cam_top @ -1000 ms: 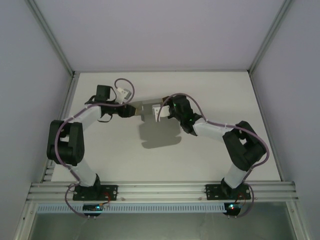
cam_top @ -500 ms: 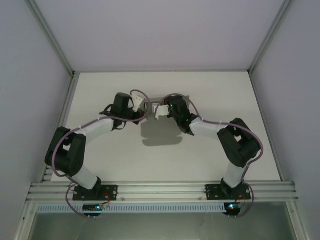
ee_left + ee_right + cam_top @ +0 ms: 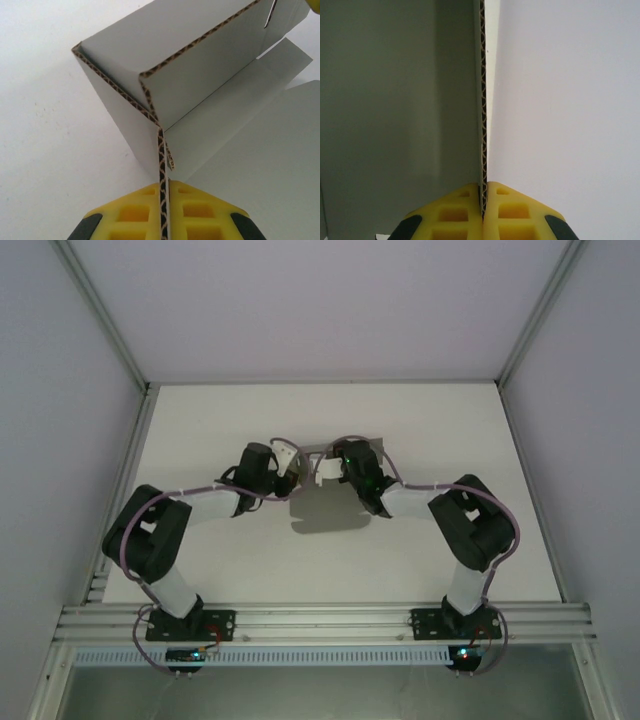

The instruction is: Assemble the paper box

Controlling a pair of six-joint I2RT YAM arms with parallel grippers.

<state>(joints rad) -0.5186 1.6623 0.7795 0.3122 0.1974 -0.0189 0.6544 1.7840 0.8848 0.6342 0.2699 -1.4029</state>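
Note:
The paper box (image 3: 366, 447), grey corrugated cardboard partly folded up, hangs between both grippers above the middle of the table. My left gripper (image 3: 292, 466) is shut on one upright wall edge of the paper box (image 3: 200, 85); its yellow fingers (image 3: 134, 210) pinch the fluted edge, with folded walls and open flaps beyond. My right gripper (image 3: 332, 466) is shut on another panel. In the right wrist view this gripper (image 3: 483, 192) clamps the paper box (image 3: 395, 100) edge-on, the grey face filling the left side.
The white table (image 3: 440, 420) stretches around the box, whose open lid panel sticks out in front. Metal frame posts and grey walls bound the table at left, right and back. An aluminium rail (image 3: 320, 620) carries both arm bases at the near edge.
My left arm swung right and in toward the box, and its jaws closed onto a wall edge. The right gripper kept its hold while the box turned and shifted slightly right.

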